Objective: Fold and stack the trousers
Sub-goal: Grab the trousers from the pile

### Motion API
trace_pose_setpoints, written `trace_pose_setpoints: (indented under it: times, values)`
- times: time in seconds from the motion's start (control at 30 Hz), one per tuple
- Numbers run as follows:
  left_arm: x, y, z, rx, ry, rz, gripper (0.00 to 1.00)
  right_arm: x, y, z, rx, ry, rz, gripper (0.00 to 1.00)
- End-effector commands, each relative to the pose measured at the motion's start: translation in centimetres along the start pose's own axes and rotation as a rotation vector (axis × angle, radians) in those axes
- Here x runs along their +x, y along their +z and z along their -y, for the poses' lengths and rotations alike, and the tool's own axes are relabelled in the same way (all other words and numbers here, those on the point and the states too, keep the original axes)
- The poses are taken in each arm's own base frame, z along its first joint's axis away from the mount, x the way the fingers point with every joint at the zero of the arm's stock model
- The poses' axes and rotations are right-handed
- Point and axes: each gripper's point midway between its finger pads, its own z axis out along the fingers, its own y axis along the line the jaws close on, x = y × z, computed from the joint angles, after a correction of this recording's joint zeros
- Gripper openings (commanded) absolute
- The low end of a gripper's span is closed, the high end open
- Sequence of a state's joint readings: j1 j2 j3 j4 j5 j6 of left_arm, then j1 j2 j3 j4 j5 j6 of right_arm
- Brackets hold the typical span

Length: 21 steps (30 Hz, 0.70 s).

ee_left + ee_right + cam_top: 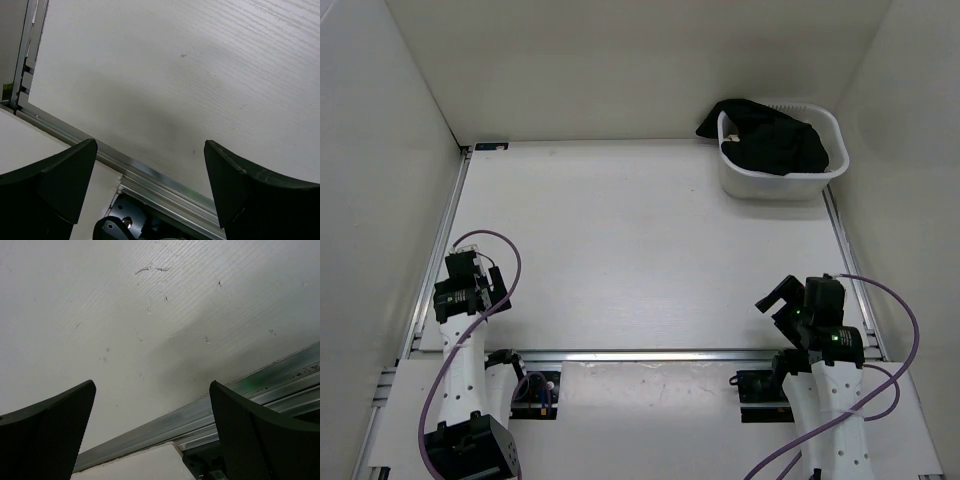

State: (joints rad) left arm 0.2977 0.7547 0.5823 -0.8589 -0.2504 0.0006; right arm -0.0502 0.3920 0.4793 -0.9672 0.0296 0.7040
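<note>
From above, the trousers (772,142) lie bunched in a white basket (770,186). The basket is well ahead of the right pincer (777,300), and far ahead and off to the right of the left pincer (470,246). The black heap is too crumpled to show its long axis or which way the legs point. One fold spills over the basket's left rim. Both pincers hang over the bare table (620,240), well apart from the cloth.

In the left wrist view, the left pincer (150,167) is spread wide, with only tabletop and an aluminium rail (60,131) between its fingers (60,185).

In the right wrist view, the right pincer (152,412) is equally wide apart and holds nothing, with the scuffed table beneath it and the rail just behind.
</note>
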Motion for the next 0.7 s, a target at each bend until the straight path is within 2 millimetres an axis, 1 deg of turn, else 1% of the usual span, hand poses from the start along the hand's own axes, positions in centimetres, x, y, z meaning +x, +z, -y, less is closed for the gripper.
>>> trace_pose_setpoints:
  times: [0.0, 0.03, 0.07, 0.1, 0.13, 0.17, 0.2, 0.23, 0.27, 0.3, 0.33, 0.37, 0.4, 0.43, 0.47, 0.5, 0.53, 0.57, 0.6, 0.63, 0.67]
  values:
    - [-0.6, -0.1, -0.3, -0.015, -0.007, 0.034, 1.0, 0.9, -1.1, 0.9, 0.038, -0.03, -0.041, 0.99]
    - [-0.6, -0.1, -0.3, -0.015, -0.007, 0.034, 1.0, -0.1, -1.4, 0.3, 0.028, -0.053, -0.014, 0.99]
    - [-0.7, -0.2, -0.3, -0.015, -0.009, 0.043, 1.0, -2.7, -2.3, -0.7, 0.025, -0.13, 0.051, 0.99]
    - [-0.7, -0.2, -0.3, -0.015, -0.009, 0.043, 1.0, -3.8, -3.3, -1.6, -0.002, -0.131, 0.087, 0.99]
    - [-0.7, -0.2, -0.3, -0.015, -0.009, 0.043, 1.0, -5.5, -4.0, -2.7, -0.02, -0.161, 0.138, 0.99]
    - [-1.3, -0.4, -0.3, -0.015, -0.014, 0.06, 1.0, -6.8, -4.2, -3.1, 0.019, -0.173, 0.134, 0.99]
    - [-1.3, -0.4, -0.3, -0.015, -0.014, 0.06, 1.0, -8.6, -4.9, -3.2, 0.062, -0.184, 0.176, 0.99]
    - [-2.2, -0.9, -0.4, -0.015, -0.02, 0.084, 1.0, -12.0, -7.3, -6.1, 0.001, -0.199, 0.267, 0.99]
    - [-2.6, -1.1, -0.3, -0.004, -0.022, 0.095, 1.0, -13.7, -6.8, -7.3, 0.023, -0.219, 0.254, 0.99]
    - [-2.9, -1.2, -0.3, -0.004, -0.023, 0.096, 1.0, -15.6, -7.2, -8.6, 0.019, -0.229, 0.282, 0.99]
    - [-3.7, -1.7, -0.5, -0.004, -0.029, 0.12, 1.0, -17.5, -7.6, -9.8, 0.017, -0.234, 0.314, 0.99]
    - [-4.4, -1.9, -0.5, -0.004, -0.034, 0.14, 1.0, -21.2, -7.9, -12.4, 0.01, -0.227, 0.367, 0.99]
    - [-4.7, -2.0, -0.2, 0.011, -0.026, 0.141, 1.0, -22.9, -7.9, -13.8, 0.0, -0.236, 0.386, 0.99]
    - [-5.2, -2.3, -0.3, 0.011, -0.03, 0.154, 1.0, -24.6, -7.8, -14.8, 0.014, -0.232, 0.402, 0.99]
    - [-6.1, -2.7, -0.4, 0.011, -0.035, 0.177, 1.0, -26.0, -4.8, -15.9, 0.049, -0.238, 0.349, 0.99]
    - [-6.4, -2.7, -0.4, 0.011, -0.035, 0.175, 1.0, -29.4, -6.9, -18.5, 0.013, -0.227, 0.429, 0.99]
    - [-6.9, -3.0, -0.2, 0.017, -0.031, 0.189, 1.0, -31.1, -6.5, -19.2, 0.044, -0.208, 0.447, 0.99]
    - [-7.5, -3.4, -0.3, 0.017, -0.034, 0.201, 1.0, -32.3, -2.7, -19.8, 0.092, -0.215, 0.394, 0.99]
    - [-8.2, -3.6, -0.4, 0.017, -0.04, 0.223, 1.0, -33.3, -1.9, -20.6, 0.095, -0.216, 0.39, 0.99]
    - [-8.4, -3.7, -0.4, 0.017, -0.04, 0.223, 1.0, -34.5, -1.0, -21.6, 0.092, -0.215, 0.394, 0.99]
    - [-8.7, -3.8, -0.4, 0.017, -0.04, 0.223, 1.0, -36.3, 1.1, -23.6, 0.065, -0.217, 0.394, 0.99]
